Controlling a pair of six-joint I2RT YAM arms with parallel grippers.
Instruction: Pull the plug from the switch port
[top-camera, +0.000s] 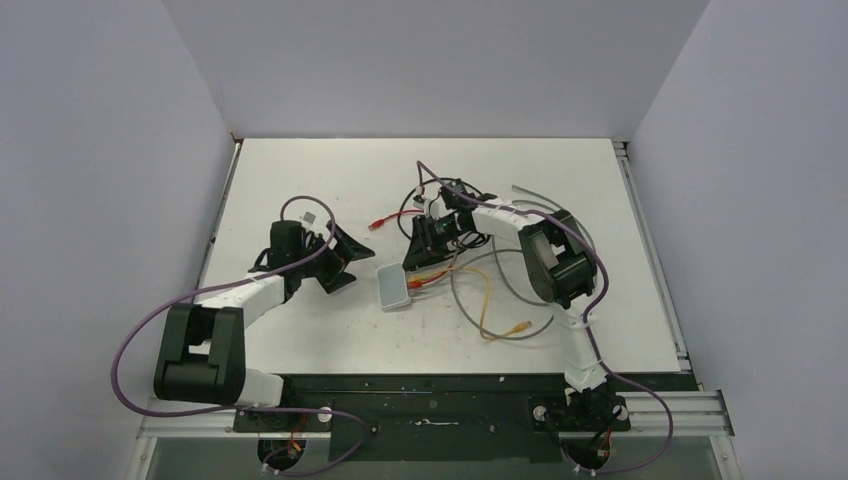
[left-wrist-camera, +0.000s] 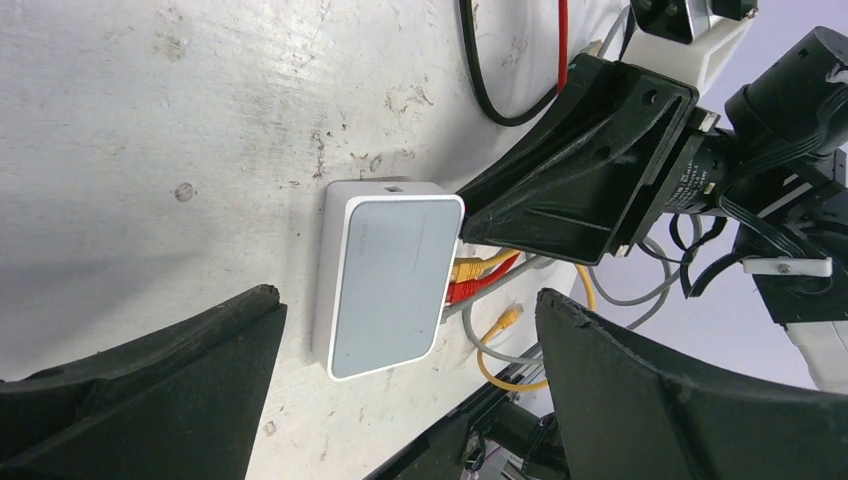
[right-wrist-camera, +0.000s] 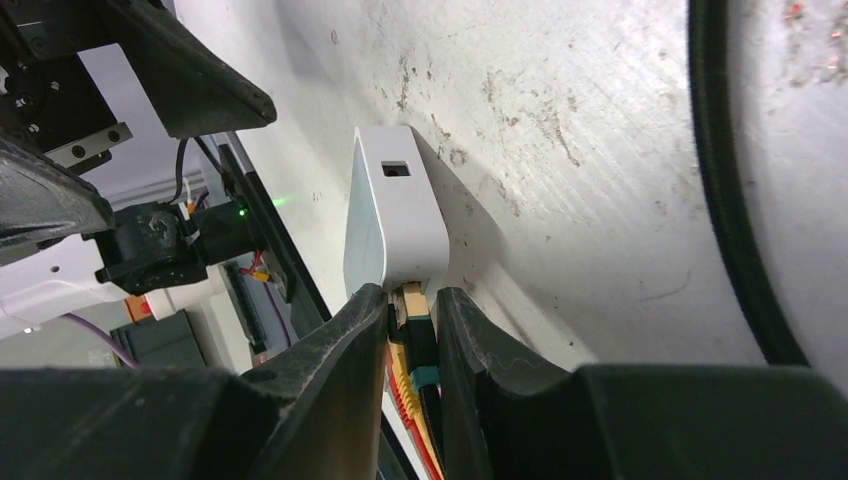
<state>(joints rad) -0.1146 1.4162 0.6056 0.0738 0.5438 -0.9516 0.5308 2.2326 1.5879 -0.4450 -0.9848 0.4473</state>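
Observation:
The switch (top-camera: 394, 288) is a small flat pale box lying on the white table. It also shows in the left wrist view (left-wrist-camera: 390, 280) and the right wrist view (right-wrist-camera: 400, 215). Yellow (left-wrist-camera: 478, 266) and red (left-wrist-camera: 470, 289) plugs sit in its right edge. My right gripper (right-wrist-camera: 412, 300) is shut on a black plug with a teal band (right-wrist-camera: 415, 340), which is seated in that edge. From above, the right gripper (top-camera: 422, 252) is at the switch's right end. My left gripper (left-wrist-camera: 405, 300) is open just left of the switch, also seen from above (top-camera: 338, 262), and holds nothing.
Loose cables lie right of the switch: a yellow one with a free plug (top-camera: 522, 326), a grey loop (top-camera: 462, 300), a red plug (top-camera: 378, 222) and a thick black cable (right-wrist-camera: 720, 200). A black rail (top-camera: 440, 390) runs along the near edge.

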